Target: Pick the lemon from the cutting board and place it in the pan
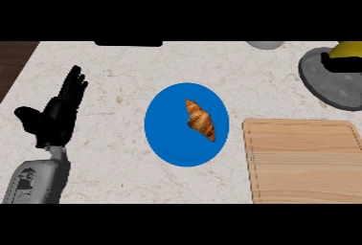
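The yellow lemon (349, 49) shows at the top right edge, over the far side of the grey pan (331, 86). My right hand (341, 64) is only partly in view there; its black fingers curl round the lemon's lower side. The rest of that hand and its forearm lie beyond the right edge. The wooden cutting board (304, 162) lies at the lower right with nothing on it. My left hand (56, 115) rests open at the left, fingers pointing up and away from everything.
A blue plate (170, 139) with a croissant (200, 119) sits in the middle, just left of the board. A grey round object (265, 45) and a black object (129, 43) sit at the counter's far edge. Dark floor shows at the upper left corner.
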